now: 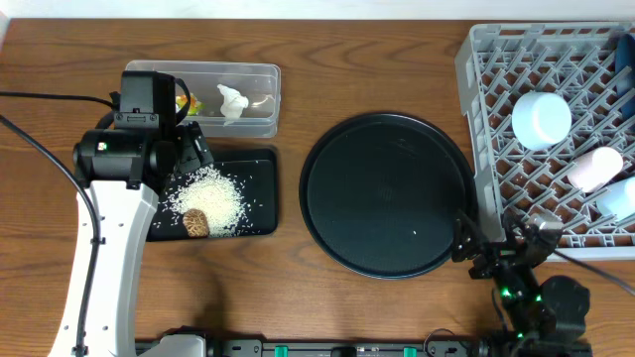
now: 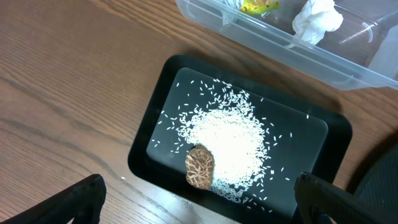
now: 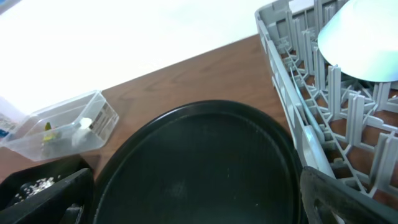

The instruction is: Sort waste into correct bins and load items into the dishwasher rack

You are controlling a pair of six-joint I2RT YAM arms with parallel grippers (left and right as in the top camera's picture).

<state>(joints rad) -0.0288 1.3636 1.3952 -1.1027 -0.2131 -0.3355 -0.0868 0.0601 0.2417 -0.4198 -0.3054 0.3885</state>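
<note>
The clear tub (image 1: 260,79) holds a yellow-green wrapper (image 1: 187,102) and a white tissue (image 1: 232,101). In front of it, the black rectangular tray (image 1: 263,169) carries loose rice (image 1: 213,196) and a brown lump (image 1: 195,222). My left gripper (image 1: 190,151) hangs open above this tray (image 2: 161,99), over the rice (image 2: 227,140) and lump (image 2: 199,167), with nothing between its fingers. The grey rack (image 1: 478,109) holds a pale bowl (image 1: 541,119), a pink cup (image 1: 595,167) and a light-blue cup (image 1: 619,198). My right gripper (image 1: 496,240) is open and empty beside the rack's front left corner (image 3: 292,106).
A large round black tray (image 1: 389,193) lies between the bins and the rack, and it fills the lower middle of the right wrist view (image 3: 199,162). A blue rim (image 1: 627,55) shows at the rack's far right edge. A black cable (image 1: 40,109) crosses the table at the left.
</note>
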